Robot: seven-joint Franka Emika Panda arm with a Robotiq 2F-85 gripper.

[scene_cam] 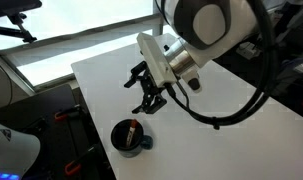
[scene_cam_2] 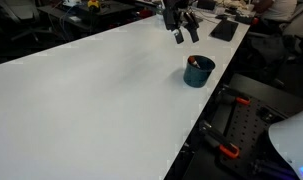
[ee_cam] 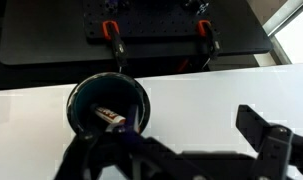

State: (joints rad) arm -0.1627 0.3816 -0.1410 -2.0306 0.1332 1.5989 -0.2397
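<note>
My gripper point(scene_cam: 147, 97) hangs open and empty above the white table point(scene_cam: 221, 140), a short way from a dark blue cup point(scene_cam: 128, 136) near the table's edge. The cup holds a small marker-like object with a red and white end point(ee_cam: 110, 117). In an exterior view the gripper point(scene_cam_2: 181, 31) is behind the cup point(scene_cam_2: 198, 71). In the wrist view the cup point(ee_cam: 108, 104) is at the lower left and the gripper's point(ee_cam: 181, 150) dark fingers spread wide across the bottom, with nothing between them.
The table edge runs just past the cup; below it stand black frames with red clamps point(ee_cam: 111, 35). A black pad point(scene_cam_2: 224, 29) and clutter lie at the table's far end. A thick black cable point(scene_cam: 226, 112) hangs from the arm.
</note>
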